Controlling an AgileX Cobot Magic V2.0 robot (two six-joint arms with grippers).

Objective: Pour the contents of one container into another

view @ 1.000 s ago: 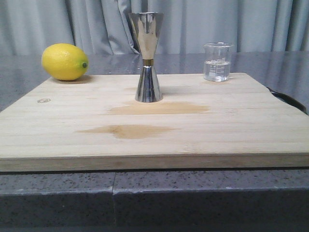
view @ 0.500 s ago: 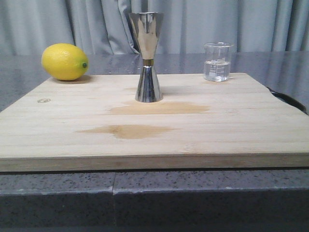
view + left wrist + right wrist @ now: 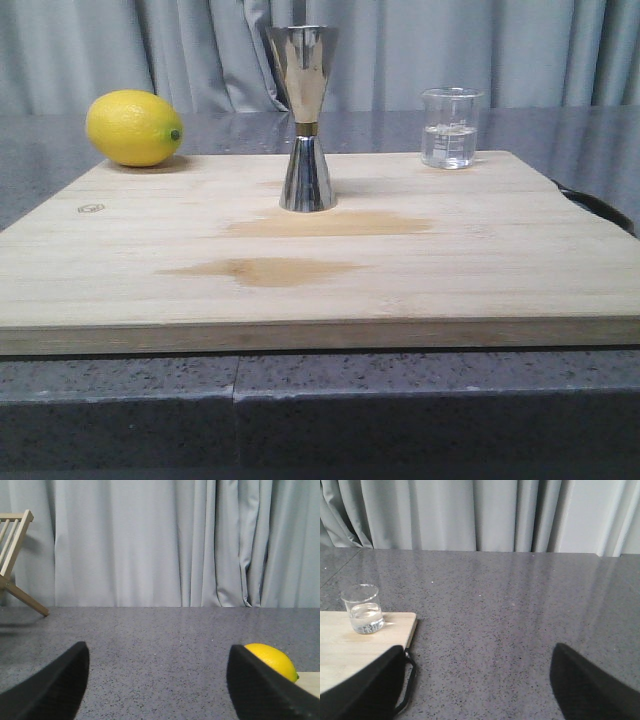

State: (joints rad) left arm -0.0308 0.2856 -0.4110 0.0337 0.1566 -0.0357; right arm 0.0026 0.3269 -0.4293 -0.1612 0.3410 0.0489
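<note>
You haven't started: both pincers, left (image 3: 155,680) and right (image 3: 477,680), gape wide and empty, so reach for the beaker (image 3: 449,128), seemingly part-filled, near the board's (image 3: 320,290) far right corner.

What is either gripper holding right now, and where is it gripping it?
Nothing. The left gripper and right gripper are both open and empty; the glass beaker and steel jigger stand untouched on the cutting board.

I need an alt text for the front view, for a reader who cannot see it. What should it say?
A steel jigger stands upright near the middle of a wooden board on a grey counter, with two darker patches on the board in front of it. A beaker holding some clear liquid stands at the board's far right corner, and a lemon lies at its far left corner. No arm is in view.
</note>
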